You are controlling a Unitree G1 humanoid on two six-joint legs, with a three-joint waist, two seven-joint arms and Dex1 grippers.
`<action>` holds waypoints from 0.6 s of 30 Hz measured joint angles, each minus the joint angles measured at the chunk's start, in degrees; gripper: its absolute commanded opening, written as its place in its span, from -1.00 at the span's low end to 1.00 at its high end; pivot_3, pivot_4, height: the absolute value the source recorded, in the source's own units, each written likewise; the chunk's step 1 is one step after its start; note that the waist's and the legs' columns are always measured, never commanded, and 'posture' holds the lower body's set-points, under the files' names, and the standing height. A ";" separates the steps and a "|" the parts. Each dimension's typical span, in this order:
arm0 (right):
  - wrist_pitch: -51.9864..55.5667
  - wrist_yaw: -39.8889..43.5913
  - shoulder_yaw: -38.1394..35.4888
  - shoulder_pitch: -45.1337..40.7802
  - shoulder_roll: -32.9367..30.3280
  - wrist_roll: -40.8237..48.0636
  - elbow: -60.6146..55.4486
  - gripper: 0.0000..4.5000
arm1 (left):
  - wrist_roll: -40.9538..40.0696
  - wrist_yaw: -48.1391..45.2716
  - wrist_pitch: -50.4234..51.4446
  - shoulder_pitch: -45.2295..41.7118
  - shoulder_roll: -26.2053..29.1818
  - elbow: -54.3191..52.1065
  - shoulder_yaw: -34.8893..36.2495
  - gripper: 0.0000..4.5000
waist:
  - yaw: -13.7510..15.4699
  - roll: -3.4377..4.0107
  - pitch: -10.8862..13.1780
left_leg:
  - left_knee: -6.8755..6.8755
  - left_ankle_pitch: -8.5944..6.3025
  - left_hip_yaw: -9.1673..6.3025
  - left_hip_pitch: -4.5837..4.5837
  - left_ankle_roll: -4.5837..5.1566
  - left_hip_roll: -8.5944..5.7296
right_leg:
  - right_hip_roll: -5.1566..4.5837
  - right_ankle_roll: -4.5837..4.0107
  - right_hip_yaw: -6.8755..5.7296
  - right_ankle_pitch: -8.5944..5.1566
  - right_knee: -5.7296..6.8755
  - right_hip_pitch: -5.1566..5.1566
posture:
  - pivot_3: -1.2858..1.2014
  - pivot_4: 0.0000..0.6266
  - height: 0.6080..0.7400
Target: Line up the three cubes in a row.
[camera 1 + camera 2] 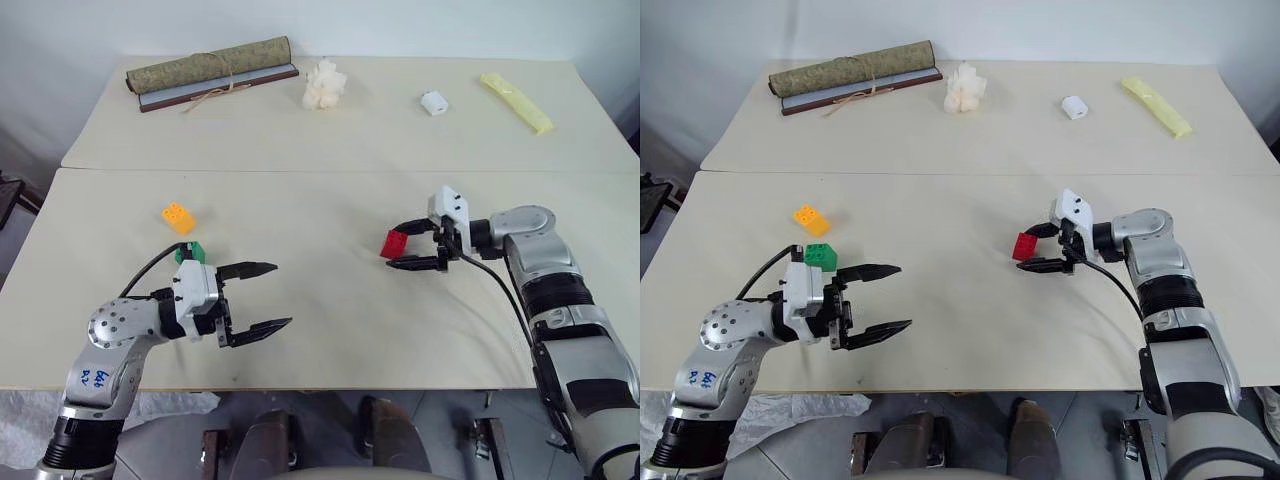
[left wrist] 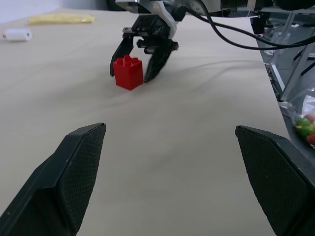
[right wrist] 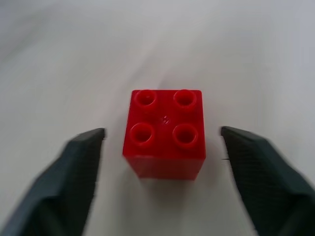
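Step in hand, as I read it: grasping the red cube (image 1: 394, 243), the outlier of the three. Orange-yellow cube (image 1: 178, 217) and green cube (image 1: 190, 253) sit close together on the left half of the desk (image 1: 330, 330); red sits well apart to the right, so no row yet.

Right pincer (image 3: 160, 147) reaches in from the right, fingers straddling the red cube. Right wrist view shows the cube square between the two fingers, studs up, resting on the desk, with a clear gap either side. Pincer partly open, holding nothing. Left wrist view agrees: fingertips down around the cube, one each side.

Left pincer (image 1: 262, 297) hovers over the near-left desk, spread wide, empty. Green cube lies just behind its wrist, orange-yellow a little farther back.

Next move, by my judgement: close the right fingers evenly on the red cube's flat sides, lift, carry it left toward the other two, and set it down in line with them. Cube is centred, so little correction needed. Risk: a skewed squeeze could twist or pop the smooth plastic loose.
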 measured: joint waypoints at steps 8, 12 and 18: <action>-6.62 1.39 0.97 0.16 0.03 -1.03 0.38 -0.33 | 0.00 -0.64 -0.39 0.41 0.08 -0.01 -0.18 1.00 | -0.05 0.00 0.00 | 0.00 0.00 0.04 0.02 0.00 -0.01 | 0.00 0.00 0.01 0.00 0.00 0.00 | 0.03 -0.52 1.00; -18.56 4.32 3.26 -3.64 1.35 -3.37 6.65 -0.33 | 0.05 0.28 -0.45 1.24 -0.31 -0.05 -0.17 1.00 | -0.22 0.00 0.00 | 0.00 0.00 0.05 0.04 0.00 0.00 | 0.00 0.00 0.02 0.00 0.00 0.00 | 0.03 -0.52 1.00; -23.07 6.31 5.69 -12.49 4.75 -7.28 19.00 -0.33 | 0.06 1.80 -0.43 3.14 -0.50 -0.35 -0.03 1.00 | -0.51 0.00 0.00 | 0.00 0.00 -0.08 0.04 0.00 0.03 | 0.00 0.00 0.04 0.00 0.01 0.00 | 0.03 -0.52 1.00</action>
